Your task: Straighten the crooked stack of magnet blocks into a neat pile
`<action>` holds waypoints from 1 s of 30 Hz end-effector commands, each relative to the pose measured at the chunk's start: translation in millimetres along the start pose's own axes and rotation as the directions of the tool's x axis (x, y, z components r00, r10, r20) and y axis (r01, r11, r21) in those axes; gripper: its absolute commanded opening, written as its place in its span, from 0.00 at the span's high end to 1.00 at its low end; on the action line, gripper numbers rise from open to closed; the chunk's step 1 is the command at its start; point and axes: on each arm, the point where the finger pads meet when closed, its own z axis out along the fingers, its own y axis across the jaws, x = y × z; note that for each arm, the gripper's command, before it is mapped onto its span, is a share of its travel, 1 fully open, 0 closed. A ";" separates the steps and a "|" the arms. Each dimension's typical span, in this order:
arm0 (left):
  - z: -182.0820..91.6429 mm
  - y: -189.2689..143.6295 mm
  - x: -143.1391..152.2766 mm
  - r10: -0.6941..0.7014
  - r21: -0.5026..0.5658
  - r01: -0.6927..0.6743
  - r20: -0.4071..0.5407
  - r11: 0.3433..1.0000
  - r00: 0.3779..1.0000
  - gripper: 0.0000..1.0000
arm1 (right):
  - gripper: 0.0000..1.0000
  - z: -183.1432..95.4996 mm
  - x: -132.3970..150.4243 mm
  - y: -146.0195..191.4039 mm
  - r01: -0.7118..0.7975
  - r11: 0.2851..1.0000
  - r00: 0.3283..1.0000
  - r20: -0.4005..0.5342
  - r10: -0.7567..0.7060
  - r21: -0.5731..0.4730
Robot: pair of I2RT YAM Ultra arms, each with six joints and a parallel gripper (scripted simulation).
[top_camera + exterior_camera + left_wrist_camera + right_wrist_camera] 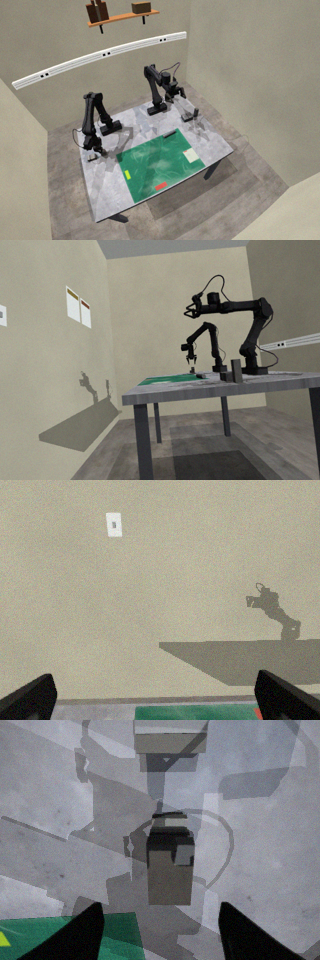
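Observation:
A small crooked stack of grey-tan magnet blocks point(170, 882) stands on the table, its layers offset from one another, partly in dark shadow. In the top view it is hard to make out beside the right arm's fingers. My right gripper point(161, 911) point(191, 363) is partly open and empty, pointing down above the table, its fingertips either side of the stack's line in the right wrist view. A small grey shape point(192, 370) shows just below it in the exterior view. My left gripper point(156, 681) point(177, 100) point(186, 311) is wide open and empty, raised high and level, far from the stack.
A pale grey block point(92, 157) point(171, 742) lies beyond the stack. The green mat point(160, 165) bears a grey cylinder point(169, 133), a white pad point(191, 155), and yellow point(127, 174) and red point(161, 186) pieces. A low dark block point(186, 117) and upright post point(196, 112) stand below the left arm.

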 end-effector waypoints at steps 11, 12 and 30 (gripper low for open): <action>-7.9 -0.7 -36.6 0.001 0.005 -0.001 0.090 1.000 0.996 0.00 | 0.20 -18.1 -6.8 6.6 0.108 0.993 0.993 0.043 -0.106 -0.041; -7.9 -0.7 -36.6 0.001 0.005 -0.001 0.090 1.000 0.996 0.00 | 0.20 -18.0 -6.7 6.2 0.171 0.985 0.985 0.044 -0.169 -0.036; -7.9 -0.7 -36.6 0.001 0.005 -0.001 0.090 1.000 0.996 0.00 | 0.20 -3.5 -4.2 3.3 0.876 0.483 0.483 -0.010 -0.876 -0.011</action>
